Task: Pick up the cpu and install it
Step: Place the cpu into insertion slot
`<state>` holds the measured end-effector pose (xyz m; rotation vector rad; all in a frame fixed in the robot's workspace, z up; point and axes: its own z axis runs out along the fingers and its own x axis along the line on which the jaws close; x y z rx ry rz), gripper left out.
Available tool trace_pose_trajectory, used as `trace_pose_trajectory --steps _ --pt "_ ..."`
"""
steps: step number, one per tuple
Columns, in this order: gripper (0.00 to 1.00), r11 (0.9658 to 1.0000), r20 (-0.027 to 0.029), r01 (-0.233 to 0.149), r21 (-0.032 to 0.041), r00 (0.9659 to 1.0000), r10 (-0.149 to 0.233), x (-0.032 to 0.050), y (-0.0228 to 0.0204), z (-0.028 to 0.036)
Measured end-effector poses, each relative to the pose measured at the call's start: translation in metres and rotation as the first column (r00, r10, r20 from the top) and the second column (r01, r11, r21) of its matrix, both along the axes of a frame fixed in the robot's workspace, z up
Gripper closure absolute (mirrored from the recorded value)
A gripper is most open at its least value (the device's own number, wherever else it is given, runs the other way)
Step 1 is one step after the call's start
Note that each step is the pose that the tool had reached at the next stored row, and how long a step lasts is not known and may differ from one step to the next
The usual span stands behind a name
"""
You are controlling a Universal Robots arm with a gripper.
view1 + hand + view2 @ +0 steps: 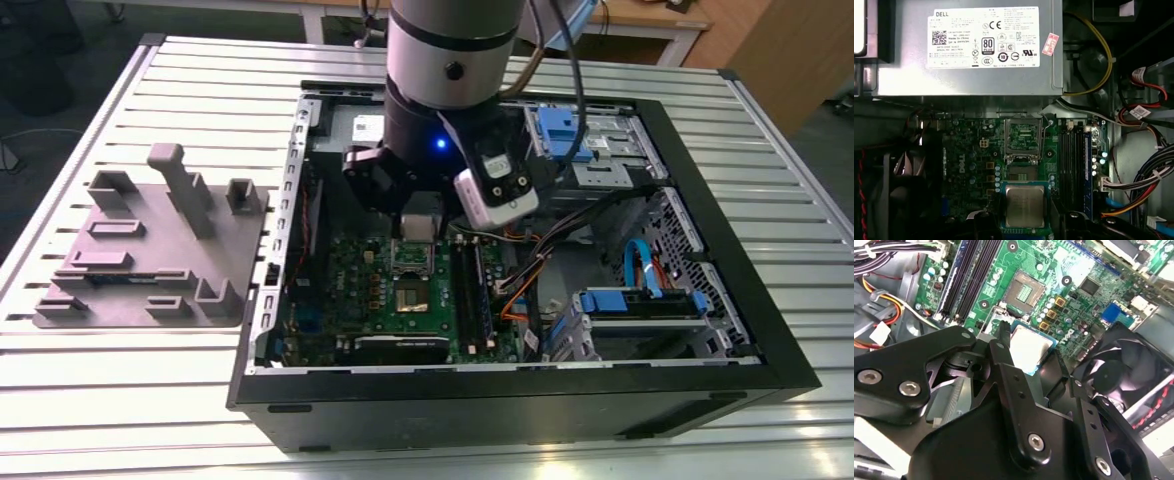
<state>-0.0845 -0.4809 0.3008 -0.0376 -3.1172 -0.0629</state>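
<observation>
The cpu [1030, 346] is in the grip of the tool [1030, 353]. The tool's black fingers [1004, 356] are drawn in to a narrow gap and press on two opposite edges of the chip, whose pale metal top faces up toward the wrist. In the first wrist view the cpu [1025, 205] hangs the same way at the tool [1026, 221], with a strip of its green underside edge showing. I judge the picking up to be done and the installing to be not yet done. The chip is clear of the board and held over the area of the socket [1024, 290], which lies open and bare with its contact field uncovered. I cannot tell how high above it the chip hangs. Around the socket spreads the green motherboard [969, 165], with the dark memory slots [1071, 160] on one side and a black fan [1119, 370] on the other. The large grey box with a white label [969, 80] sits beyond the board's far edge. In the exterior view the arm [441, 60] reaches down into the open black computer case [534, 392]. The case lies on the slatted metal table [200, 400], and a grey tray of fixtures [147, 250] lies close beside it on the exterior view's left.
</observation>
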Motion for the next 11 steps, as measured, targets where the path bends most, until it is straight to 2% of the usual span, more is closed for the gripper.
trace_pose_trajectory --steps 11 --pt "0.53 1.0000 0.0001 0.003 0.0001 1.0000 -0.003 0.0014 -0.0016 -0.0201"
